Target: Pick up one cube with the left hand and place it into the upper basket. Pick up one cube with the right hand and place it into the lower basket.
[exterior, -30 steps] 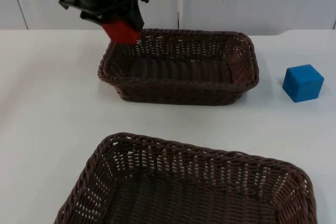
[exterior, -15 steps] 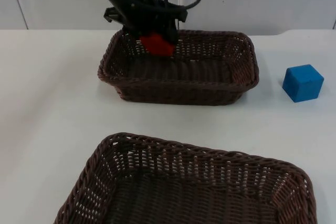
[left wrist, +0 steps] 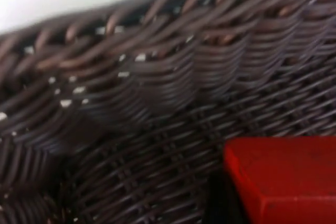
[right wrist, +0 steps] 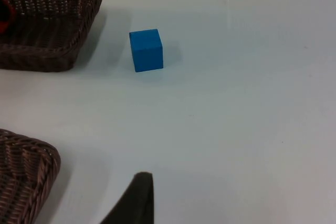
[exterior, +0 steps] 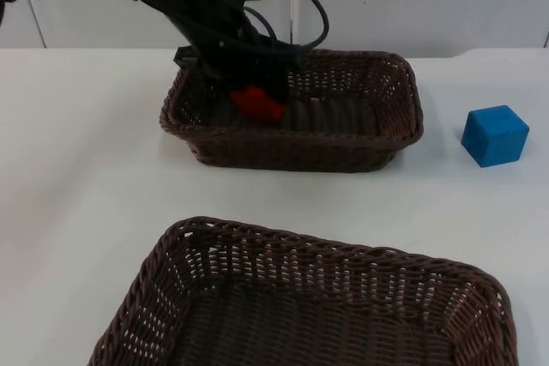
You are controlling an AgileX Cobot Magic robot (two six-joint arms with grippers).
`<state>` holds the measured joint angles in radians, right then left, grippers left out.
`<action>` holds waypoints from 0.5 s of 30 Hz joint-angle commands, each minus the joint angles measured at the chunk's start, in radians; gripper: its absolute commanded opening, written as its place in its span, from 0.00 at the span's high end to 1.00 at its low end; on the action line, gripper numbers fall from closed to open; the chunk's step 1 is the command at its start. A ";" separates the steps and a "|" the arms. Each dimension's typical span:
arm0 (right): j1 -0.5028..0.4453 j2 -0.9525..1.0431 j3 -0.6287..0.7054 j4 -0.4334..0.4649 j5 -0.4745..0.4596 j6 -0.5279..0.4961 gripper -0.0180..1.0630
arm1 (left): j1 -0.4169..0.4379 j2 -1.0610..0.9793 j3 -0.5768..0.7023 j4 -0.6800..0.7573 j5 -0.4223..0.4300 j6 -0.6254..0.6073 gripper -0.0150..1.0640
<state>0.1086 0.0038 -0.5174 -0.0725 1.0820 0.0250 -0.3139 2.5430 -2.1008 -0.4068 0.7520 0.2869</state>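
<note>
Inside the woven upper basket (exterior: 390, 105), left gripper (exterior: 254, 92) clenches the red cube (exterior: 257, 103) over its wicker floor. Right of it, the blue cube (exterior: 495, 135) sits on the white worktop (exterior: 77, 177). Lower basket (exterior: 326, 255) holds nothing.

So the left gripper (exterior: 255, 90) had its fingertips buried behind its own black body down in the upper basket (exterior: 390, 62), so I honestly couldn't tell how its grip stood, and it covered the top part of the red cube (exterior: 258, 104) plus a stretch of the basket's back rim at upper left of the top view. The lower basket (exterior: 206, 231) ran off the bottom edge there, front wall gone. In the left wrist view the red cube (left wrist: 283, 179) was cut off by the frame edge and the weave looked smeared.
</note>
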 commanded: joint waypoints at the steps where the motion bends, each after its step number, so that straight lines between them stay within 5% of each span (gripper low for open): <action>1: -0.008 -0.004 0.004 -0.003 -0.003 0.000 0.01 | -0.004 0.006 -0.009 -0.015 -0.008 0.001 0.99; 6: -0.008 -0.004 0.004 -0.003 -0.003 0.000 0.01 | -0.006 0.010 -0.009 -0.015 -0.008 0.001 0.88; 8: -0.008 -0.004 0.004 -0.003 -0.003 0.000 0.01 | -0.006 0.010 -0.009 -0.015 -0.008 0.001 0.72; 9: -0.008 -0.004 0.004 -0.003 -0.003 0.000 0.01 | -0.006 0.010 -0.009 -0.015 -0.008 0.001 0.72; 13: -0.008 -0.004 0.004 -0.003 -0.003 0.000 0.01 | -0.006 0.010 -0.009 -0.030 0.001 0.001 0.37; 15: -0.008 -0.004 0.004 -0.003 -0.003 0.000 0.01 | -0.006 0.010 -0.009 -0.030 0.003 0.001 0.32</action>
<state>0.1086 0.0038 -0.5174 -0.0725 1.0820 0.0250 -0.3139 2.5541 -2.1033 -0.4157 0.7467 0.2869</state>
